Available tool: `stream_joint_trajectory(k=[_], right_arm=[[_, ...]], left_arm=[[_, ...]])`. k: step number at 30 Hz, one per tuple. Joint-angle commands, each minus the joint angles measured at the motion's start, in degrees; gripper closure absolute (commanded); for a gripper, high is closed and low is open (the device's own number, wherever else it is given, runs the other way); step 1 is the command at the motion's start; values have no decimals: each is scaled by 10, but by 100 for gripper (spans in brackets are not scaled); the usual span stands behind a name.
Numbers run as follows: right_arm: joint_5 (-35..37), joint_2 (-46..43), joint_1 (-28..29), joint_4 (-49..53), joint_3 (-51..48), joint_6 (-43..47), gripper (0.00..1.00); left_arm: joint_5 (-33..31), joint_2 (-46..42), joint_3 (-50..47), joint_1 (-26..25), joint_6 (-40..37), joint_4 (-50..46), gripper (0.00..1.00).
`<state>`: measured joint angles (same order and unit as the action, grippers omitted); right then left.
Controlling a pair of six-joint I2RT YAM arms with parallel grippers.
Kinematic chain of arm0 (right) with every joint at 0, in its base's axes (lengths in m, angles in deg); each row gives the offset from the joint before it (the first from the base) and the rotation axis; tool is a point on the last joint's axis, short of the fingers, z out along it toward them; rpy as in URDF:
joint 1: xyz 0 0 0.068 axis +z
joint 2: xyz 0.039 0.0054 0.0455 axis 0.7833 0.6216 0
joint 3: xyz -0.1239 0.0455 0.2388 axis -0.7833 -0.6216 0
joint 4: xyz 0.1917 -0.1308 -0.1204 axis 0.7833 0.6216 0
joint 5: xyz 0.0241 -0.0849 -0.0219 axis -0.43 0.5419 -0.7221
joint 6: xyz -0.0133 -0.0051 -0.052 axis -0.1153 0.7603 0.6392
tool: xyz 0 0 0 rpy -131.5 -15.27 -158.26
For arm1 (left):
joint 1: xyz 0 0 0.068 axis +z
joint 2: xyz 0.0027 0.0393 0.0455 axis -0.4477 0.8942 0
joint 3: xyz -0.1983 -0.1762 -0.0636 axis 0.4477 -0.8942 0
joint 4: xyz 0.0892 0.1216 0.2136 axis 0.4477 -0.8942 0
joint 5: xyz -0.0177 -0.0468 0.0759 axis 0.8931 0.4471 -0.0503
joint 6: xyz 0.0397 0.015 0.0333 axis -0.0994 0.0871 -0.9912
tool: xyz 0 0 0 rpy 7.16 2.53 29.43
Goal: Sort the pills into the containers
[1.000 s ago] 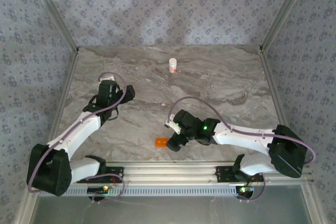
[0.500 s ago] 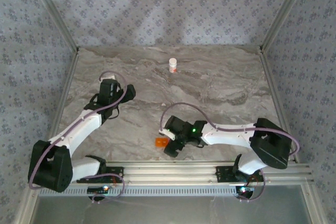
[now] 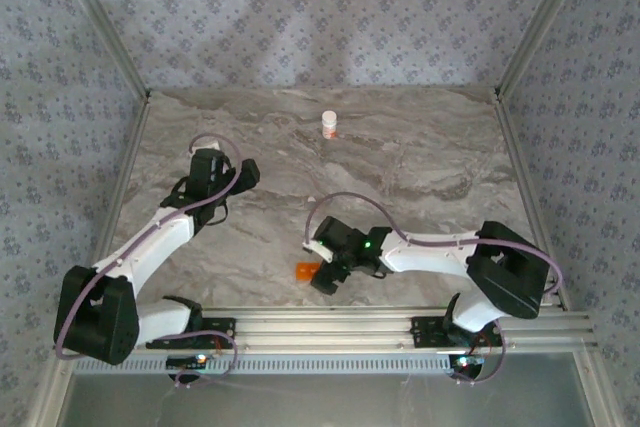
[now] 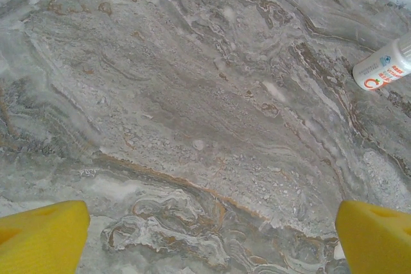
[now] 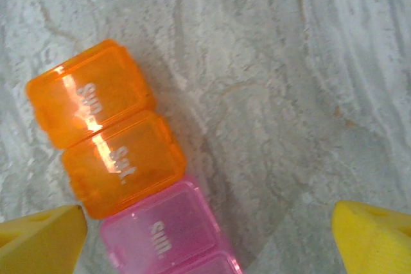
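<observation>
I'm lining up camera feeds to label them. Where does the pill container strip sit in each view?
Top external: containers near the front edge, just left of the right gripper.
Right wrist: containers at lower left, orange compartments above pink.
Left wrist: marble and the white-capped bottle at the right edge.
Shared landmark: the marble table.

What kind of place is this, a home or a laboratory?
Probably a robot test booth: left arm and right arm bolted to a metal rail, a marble-patterned table, wallpapered walls closing it in.
</observation>
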<state>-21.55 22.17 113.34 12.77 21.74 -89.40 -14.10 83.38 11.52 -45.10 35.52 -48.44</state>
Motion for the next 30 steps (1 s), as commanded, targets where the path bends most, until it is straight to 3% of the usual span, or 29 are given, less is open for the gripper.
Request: stream_joint_trajectory(k=[1, 13, 20, 26, 30], right_arm=[[16, 13, -13, -17, 12, 4, 0], [41, 17, -59, -26, 26, -5, 1], [-50, -27, -79, -31, 27, -39, 0], [-55, -77, -89, -25, -4, -100, 1], [-79, -79, -118, 2, -10, -139, 8]], left_arm=[[5, 0, 11, -3, 6, 1, 2], [11, 2, 12, -4, 12, 5, 2], [24, -3, 11, -6, 12, 3, 2], [52, -20, 12, -6, 24, -10, 2], [69, -30, 9, -8, 39, -27, 2]])
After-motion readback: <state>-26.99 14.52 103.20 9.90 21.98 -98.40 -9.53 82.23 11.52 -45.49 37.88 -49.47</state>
